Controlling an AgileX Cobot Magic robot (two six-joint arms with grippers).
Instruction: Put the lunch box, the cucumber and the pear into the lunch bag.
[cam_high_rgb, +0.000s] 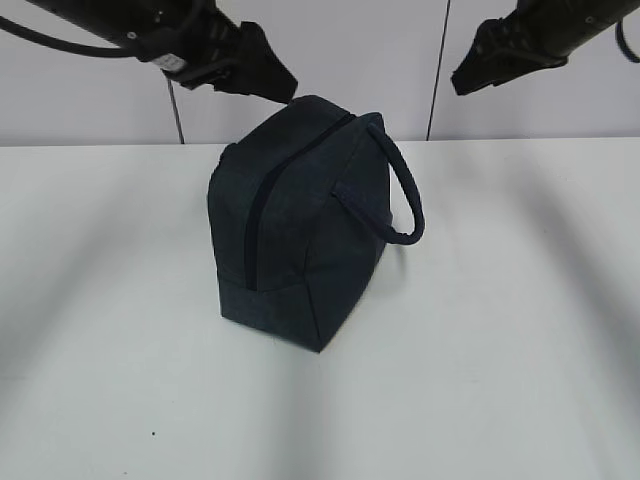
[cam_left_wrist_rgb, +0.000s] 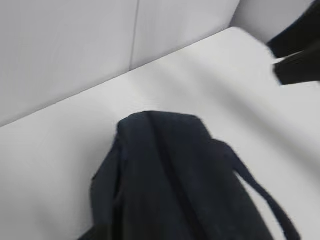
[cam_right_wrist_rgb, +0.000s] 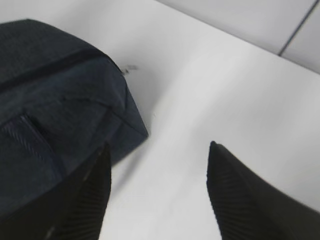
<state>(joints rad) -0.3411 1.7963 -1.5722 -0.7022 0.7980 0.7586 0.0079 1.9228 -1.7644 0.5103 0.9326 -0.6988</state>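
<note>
Lunch bag (cam_high_rgb: 300, 225) zipped, below raised pincers; right pincer (cam_right_wrist_rgb: 157, 187) wide, left unclear.

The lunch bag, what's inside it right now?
Cannot be seen: the lunch bag stands zipped shut on the table, its fabric covering any contents. No lunch box, cucumber or pear shows anywhere outside it.

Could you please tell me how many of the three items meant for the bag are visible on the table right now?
0. Only the lunch bag stands on the white table, its zipper apparently shut. No lunch box, cucumber or pear shows in any view; they may be inside the bag or out of frame.
</note>
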